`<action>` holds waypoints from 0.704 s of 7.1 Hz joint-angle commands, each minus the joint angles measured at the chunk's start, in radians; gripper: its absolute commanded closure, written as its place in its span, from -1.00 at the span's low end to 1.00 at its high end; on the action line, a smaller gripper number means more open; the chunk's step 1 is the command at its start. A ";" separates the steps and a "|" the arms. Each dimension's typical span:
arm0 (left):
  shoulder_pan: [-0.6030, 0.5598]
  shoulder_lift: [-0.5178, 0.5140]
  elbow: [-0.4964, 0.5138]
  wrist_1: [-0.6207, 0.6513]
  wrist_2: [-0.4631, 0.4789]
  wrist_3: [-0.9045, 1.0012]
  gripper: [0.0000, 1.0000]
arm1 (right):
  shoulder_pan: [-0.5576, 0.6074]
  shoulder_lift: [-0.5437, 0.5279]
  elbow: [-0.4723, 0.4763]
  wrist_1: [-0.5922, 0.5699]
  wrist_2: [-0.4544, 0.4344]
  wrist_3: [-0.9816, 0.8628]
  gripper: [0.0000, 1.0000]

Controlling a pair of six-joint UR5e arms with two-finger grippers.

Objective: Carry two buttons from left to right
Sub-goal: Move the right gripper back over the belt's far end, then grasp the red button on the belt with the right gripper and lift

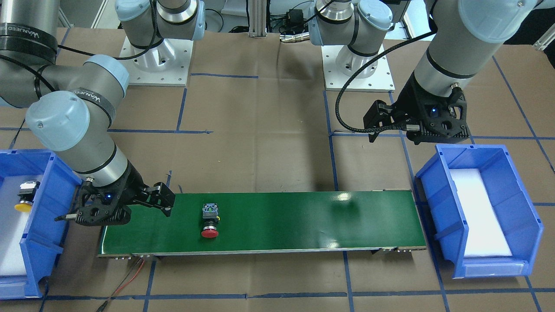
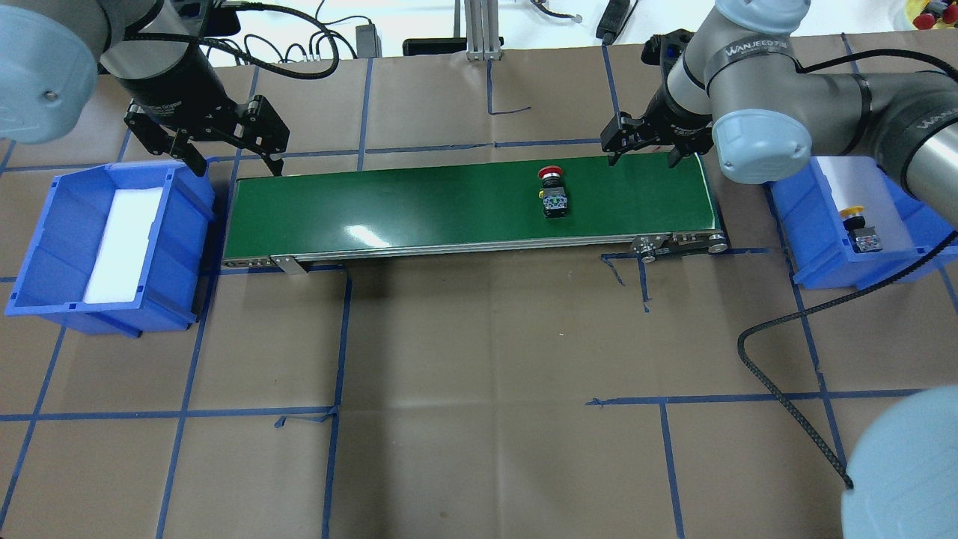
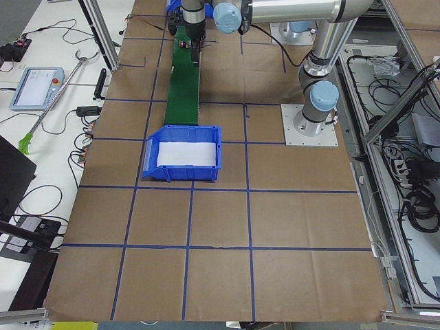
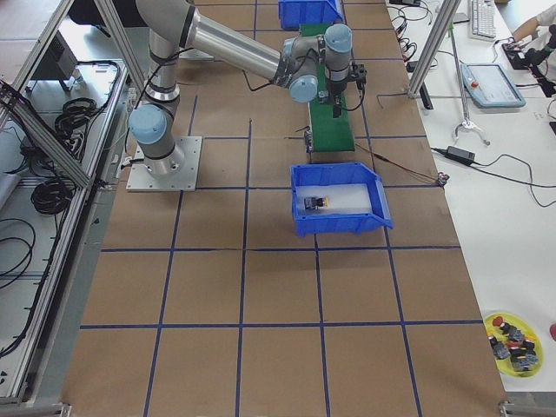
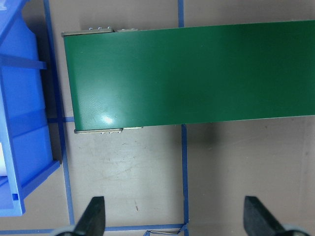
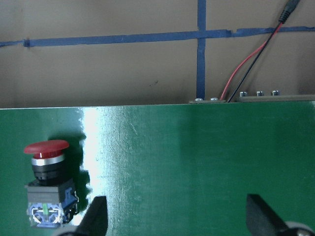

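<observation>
**Red button on belt near right gripper, yellow one in the right-hand bin; both grippers released**

- Right gripper: fingers spread wide, nothing between them. It hangs over the far edge of the green conveyor belt, at the belt's right end.
- Red button: lies on its side on the belt, cap pointing away from the robot. It's off to the right gripper's side, toward the left arm, outside the finger span. In the right wrist view it sits just past one fingertip; I can't tell if there's contact there, but the overhead view shows them apart.
- Yellow button: lies on its side on the white liner inside the right blue bin, cap also pointing away from the robot. The bin is on the other side of the right gripper from the red button, beyond the belt end, apart from the fingers.
- Left gripper: also released, fingers wide, holding nothing. It sits off the belt's left end, at the far corner. The left wrist view shows brown paper and blue tape between the fingers, with the belt end ahead of them.
- Left blue bin: just beside the left gripper, on the side away from the belt, with a white foam pad in it.
- Red and black wires run off the belt frame, ahead of the right gripper's fingers.
</observation>
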 commanded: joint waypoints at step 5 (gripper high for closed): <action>0.000 0.000 0.000 -0.001 0.000 0.000 -0.99 | 0.062 0.017 0.008 -0.039 -0.004 0.086 -0.93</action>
